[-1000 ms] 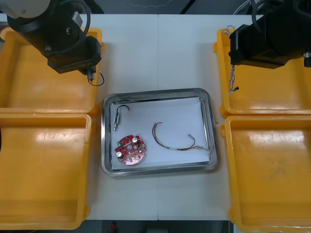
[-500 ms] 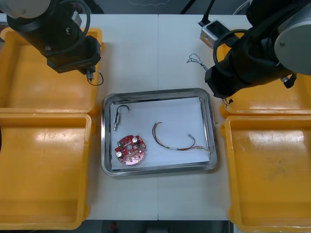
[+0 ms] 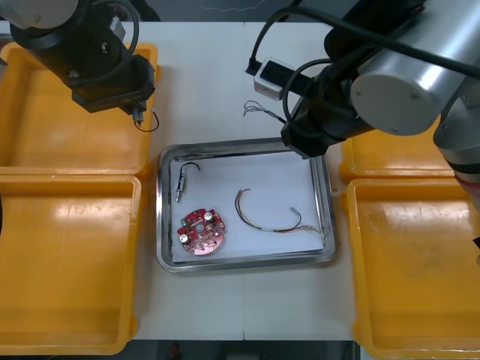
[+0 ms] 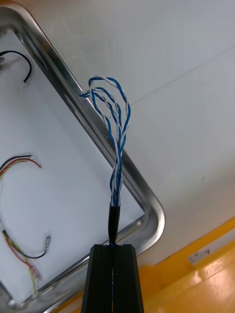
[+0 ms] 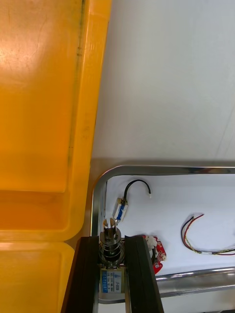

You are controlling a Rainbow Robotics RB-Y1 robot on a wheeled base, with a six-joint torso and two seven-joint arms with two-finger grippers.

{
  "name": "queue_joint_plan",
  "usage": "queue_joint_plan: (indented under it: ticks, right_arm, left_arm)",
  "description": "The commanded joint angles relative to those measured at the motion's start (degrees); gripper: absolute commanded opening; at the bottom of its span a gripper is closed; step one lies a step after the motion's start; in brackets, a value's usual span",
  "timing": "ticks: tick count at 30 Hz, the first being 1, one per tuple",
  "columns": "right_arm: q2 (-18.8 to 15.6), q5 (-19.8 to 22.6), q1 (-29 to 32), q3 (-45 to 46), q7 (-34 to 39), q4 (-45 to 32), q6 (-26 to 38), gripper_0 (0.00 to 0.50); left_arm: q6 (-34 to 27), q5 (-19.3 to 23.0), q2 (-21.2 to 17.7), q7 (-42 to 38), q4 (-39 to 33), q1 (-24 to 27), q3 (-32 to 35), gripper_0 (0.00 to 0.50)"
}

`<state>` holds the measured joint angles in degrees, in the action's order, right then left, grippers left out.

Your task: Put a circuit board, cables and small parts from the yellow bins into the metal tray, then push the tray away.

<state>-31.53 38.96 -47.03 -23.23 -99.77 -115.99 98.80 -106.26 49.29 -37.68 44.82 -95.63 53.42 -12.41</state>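
Note:
My right gripper (image 4: 113, 250) is shut on the black-sleeved end of a twisted blue and white cable (image 4: 114, 122). The cable's loops hang over the far right rim of the metal tray (image 4: 128, 172). From the front, the cable (image 3: 259, 111) shows just beyond the tray (image 3: 244, 142). Inside the tray lie a round red circuit board (image 3: 201, 232), a black cable (image 3: 184, 177) and a red and yellow cable (image 3: 266, 218). My left gripper (image 3: 139, 112) hovers by the far left bin's inner edge, shut on a small metal part (image 5: 110, 238).
Two yellow bins (image 3: 67, 127) (image 3: 67, 262) flank the tray on the left and two more (image 3: 409, 159) (image 3: 420, 262) on the right. Bare table (image 3: 225, 67) lies beyond the tray. The right arm (image 3: 375, 82) covers the far right bin's inner edge.
My right arm has swung left from over the far right bin to the tray's far right corner, carrying the blue and white cable. The left arm has not moved.

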Motion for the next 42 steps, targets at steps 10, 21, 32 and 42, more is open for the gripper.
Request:
queue_joint_plan:
  ticks: [10, 21, 32, 42]
  right_arm:
    - [3.0, -13.8, 2.6, -15.5, -16.8, 2.3, -6.3, 0.0]
    - [4.2, -19.2, 4.8, -22.0, -23.0, 7.3, -10.7, 0.0]
    - [5.2, -22.8, 5.5, -24.2, -23.5, 13.4, -15.0, 0.0]
    - [5.3, -23.2, 5.5, -23.7, -22.8, 14.7, -15.9, 0.029]
  left_arm:
    - [-0.4, -0.5, 0.2, -1.3, -1.7, 2.8, 0.2, 0.0]
    - [-0.8, -0.4, 0.3, -1.1, -1.7, 2.8, 0.8, 0.0]
    - [-0.8, -0.3, 0.2, -1.2, -1.7, 2.8, 0.9, 0.0]
    - [-0.8, 0.0, 0.3, -1.1, -1.7, 2.8, 1.0, 0.0]
